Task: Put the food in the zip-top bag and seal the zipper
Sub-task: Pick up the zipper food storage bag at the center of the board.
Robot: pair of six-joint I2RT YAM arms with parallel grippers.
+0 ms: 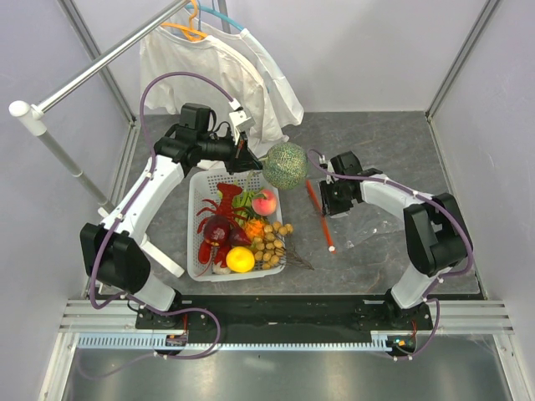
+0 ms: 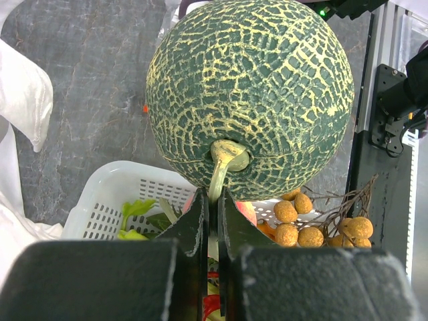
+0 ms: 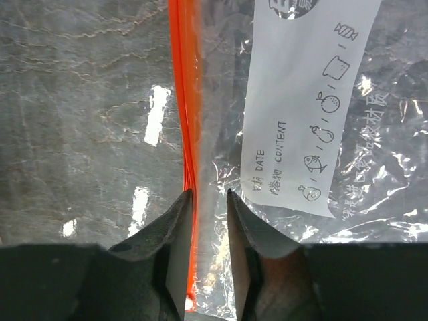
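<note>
Left claw: the left claw (image 2: pixel 214 195) is closed tight on the pale stem (image 2: pixel 224 159) of the round green netted toy melon (image 2: pixel 251 93), which is thereby carried without the wide ball having to be spanned.
Melon position: the melon (image 1: pixel 285 164) is held off the tabletop (image 1: pixel 393 142), just past the far right corner of the white slatted plastic basket (image 1: pixel 195 219) and left of the bag.
Right claw: the right claw (image 3: pixel 207 195) is set narrow about the thin red-orange zipper strip (image 3: pixel 182 100); a slit is left between the fingers, so whether the edge is actually pinched cannot be told.
Bag: the clear crinkly zip-top bag (image 3: pixel 381 194), with its white printed label (image 3: pixel 307 100), is laid flat right of the basket, its mouth edge turned left, towards the melon.
Likely reason: the mouth edge is judged to be attended by the right claw (image 1: pixel 324 197) so that it can be lifted open for the melon.
Remaining food: a pink-red peach (image 1: pixel 265 203), a dark red piece (image 1: pixel 218 227) and other toys are seen in the basket.
Progress: no food is seen in the bag.
Risk: the mouth looks flat; the melon may be blocked.
</note>
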